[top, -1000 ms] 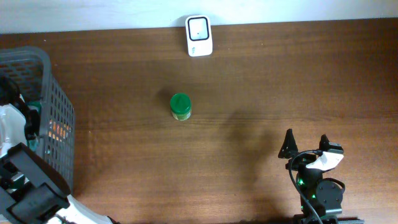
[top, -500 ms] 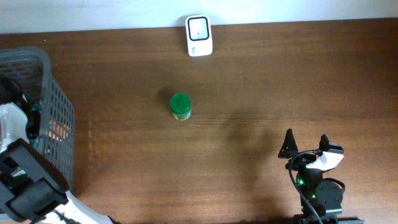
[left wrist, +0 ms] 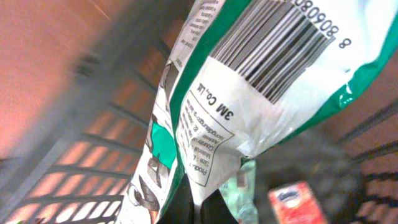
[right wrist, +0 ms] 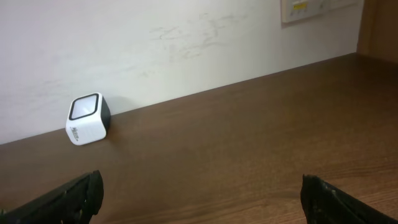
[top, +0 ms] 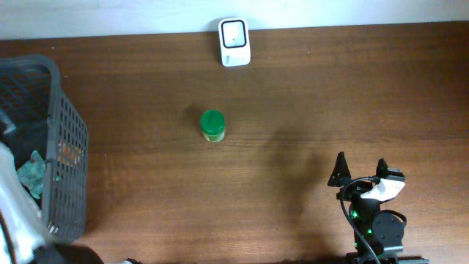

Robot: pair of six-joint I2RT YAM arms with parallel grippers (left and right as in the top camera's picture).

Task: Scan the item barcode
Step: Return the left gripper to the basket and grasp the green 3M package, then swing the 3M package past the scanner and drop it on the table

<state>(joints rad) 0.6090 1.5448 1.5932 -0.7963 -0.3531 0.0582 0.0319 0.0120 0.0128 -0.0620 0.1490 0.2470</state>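
The left claw [left wrist: 194, 210] is clamped on the green-and-white packet [left wrist: 205, 124] at the basket [top: 69, 139]. The packet's long axis runs away from the claw, barcode [left wrist: 283, 46] outermost. The scanner [top: 234, 42] stands well across the tabletop [top: 330, 95]. The right claw [right wrist: 202, 199] gapes, holding nothing.

Seen from overhead, the barcode scanner [top: 234, 42] sits at top centre, at the far edge of the table [top: 330, 88]. The jar [top: 212, 125] stands below it and slightly left, well apart from it. The basket [top: 69, 139] occupies the frame's left edge. The right gripper [top: 360, 169] is at lower right. In the left wrist view, a packet [left wrist: 249, 93] fills the middle and upper right, basket walls behind it, a carton [left wrist: 295, 202] below at lower right.
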